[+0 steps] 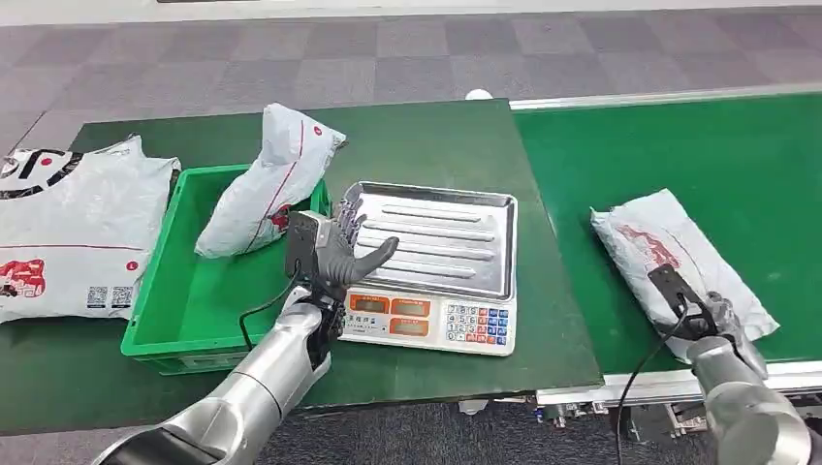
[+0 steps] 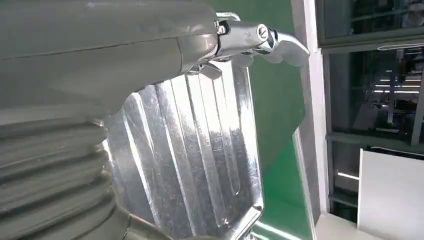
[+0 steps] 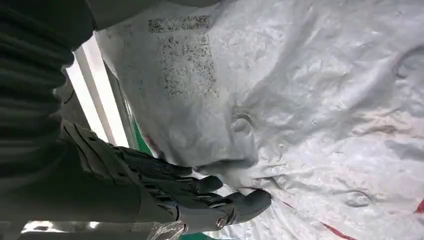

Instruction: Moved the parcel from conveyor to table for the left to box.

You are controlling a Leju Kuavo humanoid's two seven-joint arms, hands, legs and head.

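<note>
Parcel [image 1: 679,254] on conveyor [image 1: 698,145], right robot hand [image 1: 715,315] seemingly touching it.

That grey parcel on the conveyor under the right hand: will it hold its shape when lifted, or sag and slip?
The parcel is a wrinkled poly mailer with dents and soft bulges, so it will probably sag at unsupported ends. Its film is plastic, so the right hand, touching its near edge, may slide. It lies flat and seems unlikely to roll.
</note>
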